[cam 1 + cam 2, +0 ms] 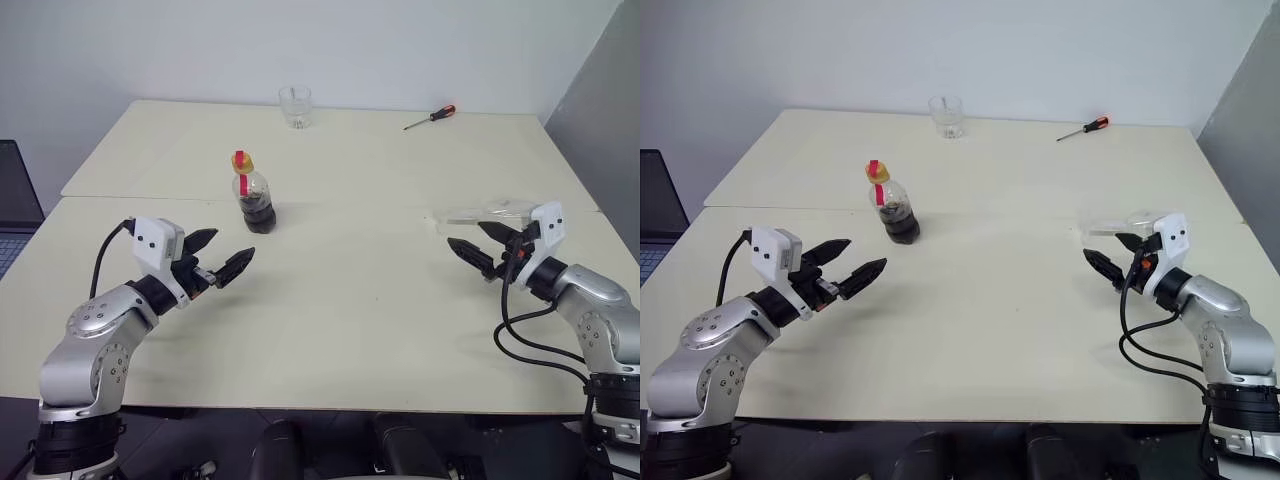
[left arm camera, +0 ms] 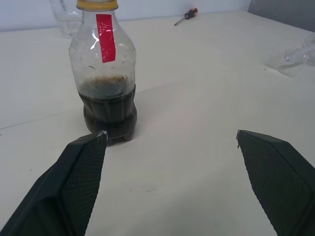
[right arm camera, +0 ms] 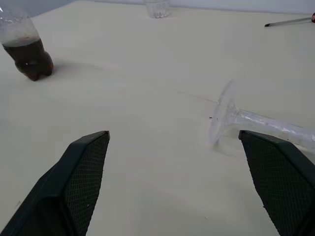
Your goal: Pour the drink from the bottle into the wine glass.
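Cream table, bottle upright beyond spread left fingers, wine glass lying beside spread right fingers.

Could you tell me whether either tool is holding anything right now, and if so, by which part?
Nothing is held. The left tool and right tool are both open and empty; the bottle stands apart, and the wine glass lies on its side.

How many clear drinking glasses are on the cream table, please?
2: a short clear tumbler upright at the far edge, and a clear stemmed wine glass lying on its side beside the right gripper.
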`<state>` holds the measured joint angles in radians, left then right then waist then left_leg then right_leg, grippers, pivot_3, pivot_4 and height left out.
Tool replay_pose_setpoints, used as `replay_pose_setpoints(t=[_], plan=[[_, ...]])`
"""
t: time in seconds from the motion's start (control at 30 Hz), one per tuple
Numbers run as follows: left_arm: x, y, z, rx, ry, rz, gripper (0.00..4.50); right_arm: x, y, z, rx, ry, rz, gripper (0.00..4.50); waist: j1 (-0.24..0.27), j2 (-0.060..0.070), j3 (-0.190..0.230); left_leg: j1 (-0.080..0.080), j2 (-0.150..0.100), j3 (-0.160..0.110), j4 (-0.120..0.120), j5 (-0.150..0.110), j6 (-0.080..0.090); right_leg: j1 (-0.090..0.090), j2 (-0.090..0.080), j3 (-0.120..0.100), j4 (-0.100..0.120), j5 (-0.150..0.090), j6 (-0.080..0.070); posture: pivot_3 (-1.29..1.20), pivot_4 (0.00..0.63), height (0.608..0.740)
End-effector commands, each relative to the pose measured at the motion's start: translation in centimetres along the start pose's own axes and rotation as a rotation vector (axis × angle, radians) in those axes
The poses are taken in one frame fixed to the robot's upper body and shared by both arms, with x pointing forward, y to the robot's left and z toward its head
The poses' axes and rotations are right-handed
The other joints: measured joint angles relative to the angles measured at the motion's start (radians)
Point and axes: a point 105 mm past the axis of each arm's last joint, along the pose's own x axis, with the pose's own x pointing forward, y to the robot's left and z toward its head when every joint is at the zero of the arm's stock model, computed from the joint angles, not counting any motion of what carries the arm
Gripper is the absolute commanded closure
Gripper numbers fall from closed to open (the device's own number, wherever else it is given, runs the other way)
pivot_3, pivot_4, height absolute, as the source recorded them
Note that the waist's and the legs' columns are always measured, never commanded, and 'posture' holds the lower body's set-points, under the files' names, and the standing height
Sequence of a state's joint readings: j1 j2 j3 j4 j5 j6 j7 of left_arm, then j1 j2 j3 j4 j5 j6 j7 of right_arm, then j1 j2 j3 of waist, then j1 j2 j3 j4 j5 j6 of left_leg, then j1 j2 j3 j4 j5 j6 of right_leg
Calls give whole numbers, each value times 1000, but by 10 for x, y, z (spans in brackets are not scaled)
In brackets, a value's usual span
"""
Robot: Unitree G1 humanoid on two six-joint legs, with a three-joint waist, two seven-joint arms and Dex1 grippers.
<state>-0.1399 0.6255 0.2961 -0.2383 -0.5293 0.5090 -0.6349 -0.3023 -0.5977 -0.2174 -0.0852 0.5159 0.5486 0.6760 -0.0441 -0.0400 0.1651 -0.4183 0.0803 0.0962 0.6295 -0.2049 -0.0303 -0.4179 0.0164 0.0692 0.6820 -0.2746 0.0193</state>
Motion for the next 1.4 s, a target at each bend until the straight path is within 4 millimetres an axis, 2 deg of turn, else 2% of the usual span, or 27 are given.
replay_pose_setpoints(t=[0.03,0.23,0.47,0.63,0.77,0.83,0.9,1.07,1.4], plan=[[-4,3,20,48,-52,11,21,-1,7,24,-32,-70,34,0,0,0,0,0,0,0,0,0,0,0,0,0,0,0,0,0,150,740],[-7,6,14,34,-49,34,21,0,14,25,-25,-69,74,0,0,0,0,0,0,0,0,0,0,0,0,0,0,0,0,0,150,740],[0,16,14,68,-56,93,21,9,36,34,-22,-81,174,0,0,0,0,0,0,0,0,0,0,0,0,0,0,0,0,0,150,740],[23,20,21,125,-123,163,21,20,76,33,-89,-17,349,0,6,0,0,1,0,-3,1,0,0,2,0,-1,0,0,0,0,150,740],[34,19,18,115,-145,189,21,23,105,35,-94,-3,455,0,8,0,0,0,0,-2,1,0,0,2,0,-1,-1,2,-3,0,150,740],[39,20,13,69,-165,223,21,30,126,35,-106,-7,517,0,10,0,0,0,0,-2,0,0,0,2,0,-2,-1,2,-4,0,150,740],[43,18,9,51,-169,229,21,33,136,36,-108,-10,545,0,10,-1,0,0,0,-3,1,0,0,2,0,-2,0,2,-3,0,150,740],[53,20,14,44,-187,248,21,38,144,32,-125,3,564,0,13,-1,0,0,0,-6,2,0,0,4,0,-5,0,2,-3,0,150,740],[77,24,13,48,-171,256,21,41,146,30,-150,3,557,0,13,-1,0,-1,-1,-7,2,0,0,4,0,-7,-1,2,-3,0,150,740]])
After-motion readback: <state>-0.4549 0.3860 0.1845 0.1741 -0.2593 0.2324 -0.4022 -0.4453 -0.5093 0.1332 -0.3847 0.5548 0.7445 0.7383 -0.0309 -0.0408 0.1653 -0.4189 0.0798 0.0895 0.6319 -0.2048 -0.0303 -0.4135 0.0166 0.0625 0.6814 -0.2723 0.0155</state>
